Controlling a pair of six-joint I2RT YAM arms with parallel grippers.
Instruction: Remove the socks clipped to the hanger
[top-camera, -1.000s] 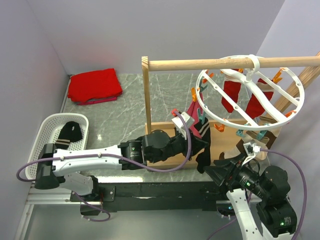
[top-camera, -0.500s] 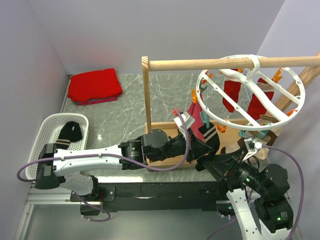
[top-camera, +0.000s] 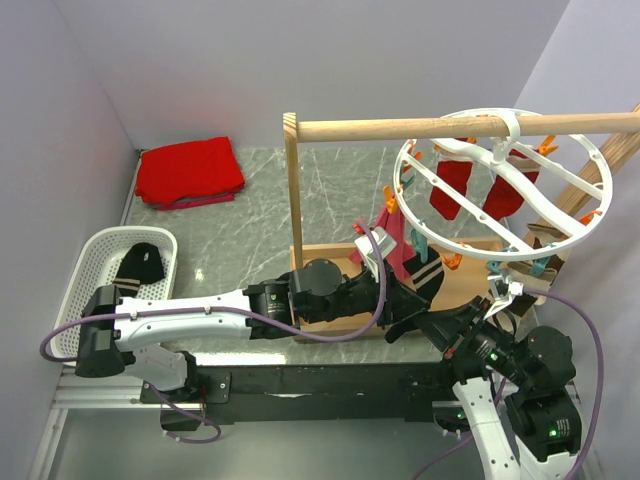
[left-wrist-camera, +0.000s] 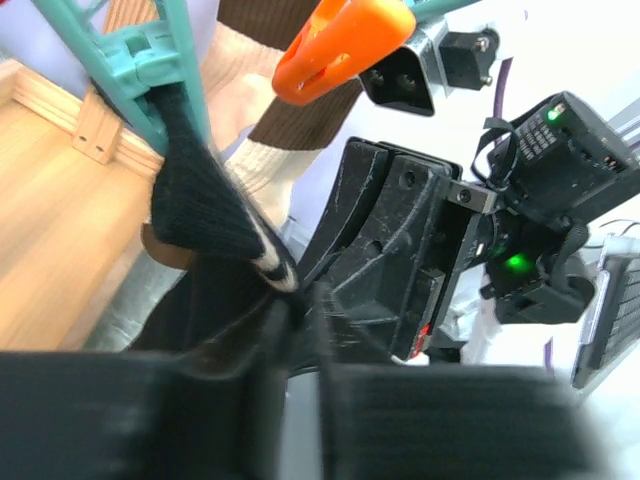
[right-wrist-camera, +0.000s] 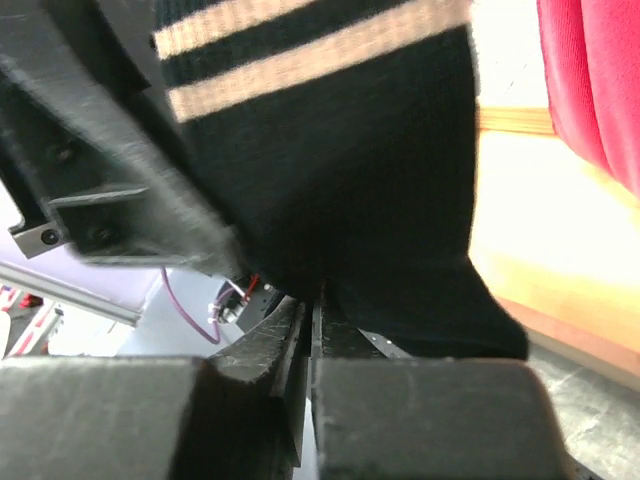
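The hanger (top-camera: 500, 257), a white ring with orange and teal pegs, hangs from the wooden rail. Two red socks (top-camera: 450, 190) hang at its far side. A black sock with cream stripes (top-camera: 425, 272) hangs from a teal peg (left-wrist-camera: 150, 70) at the near rim. My right gripper (top-camera: 437, 322) is shut on that black sock's (right-wrist-camera: 330, 170) lower edge, jaws (right-wrist-camera: 312, 295) pressed together. My left gripper (top-camera: 405, 300) is just left of it, jaws (left-wrist-camera: 300, 315) parted by a narrow gap, with the black sock (left-wrist-camera: 195, 215) brushing its left finger. A brown-and-cream sock (left-wrist-camera: 270, 110) hangs under an orange peg (left-wrist-camera: 345, 35).
The wooden rail (top-camera: 400, 129) rests on a post (top-camera: 293, 190) above a wooden base (top-camera: 325, 262). A white basket (top-camera: 95, 255) at the left holds a black sock (top-camera: 140, 262). A folded red cloth (top-camera: 190, 170) lies at the back left. Walls stand close on both sides.
My right gripper has moved up to the black sock and shut on its lower edge. My left jaws have parted slightly. The hanger has swung and turned a little.
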